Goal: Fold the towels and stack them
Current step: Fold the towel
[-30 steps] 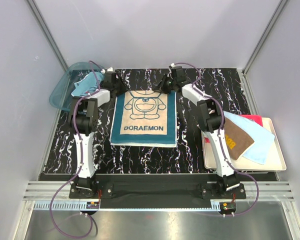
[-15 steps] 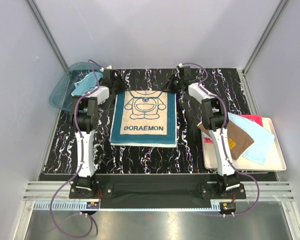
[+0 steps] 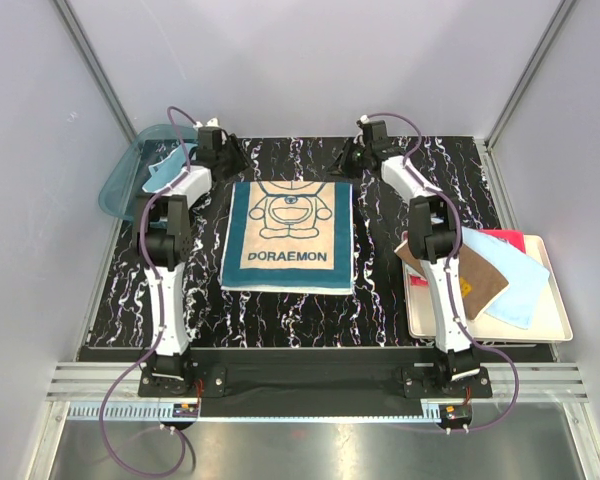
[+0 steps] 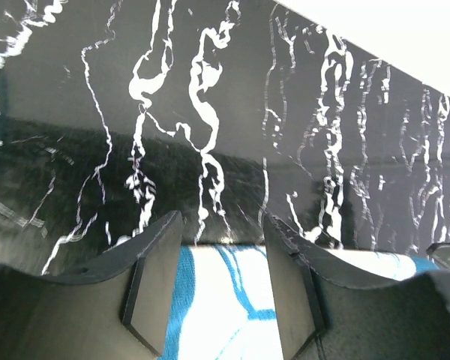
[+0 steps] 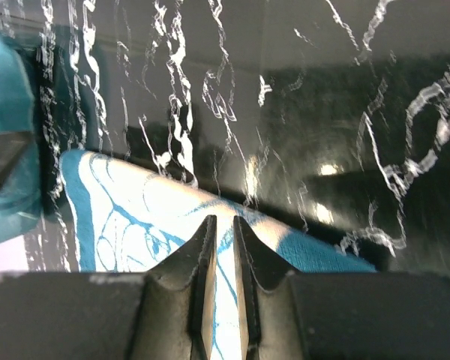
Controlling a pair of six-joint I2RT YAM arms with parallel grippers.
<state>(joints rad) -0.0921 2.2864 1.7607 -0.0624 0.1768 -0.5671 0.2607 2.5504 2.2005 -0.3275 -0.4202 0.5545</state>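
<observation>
The Doraemon towel (image 3: 288, 235) lies flat on the table (image 3: 380, 300). My left gripper (image 4: 223, 225) gapes wide over its far edge, holding nothing. My right gripper (image 5: 223, 222) is nearly closed at the other far corner, and I cannot tell whether it pinches cloth.

You can count five towels (image 3: 288, 235), one teal basket (image 3: 120, 185), one cream tray (image 3: 552, 322) and two arms (image 3: 168, 250).

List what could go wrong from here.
The left claw gapes over the far edge of the Doraemon towel while the right claw is only a slit apart; it may push its corner rather than pinch it, skewing the fold.
The right arm crosses over the brown towel on the tray; a low swing could drag it.
</observation>
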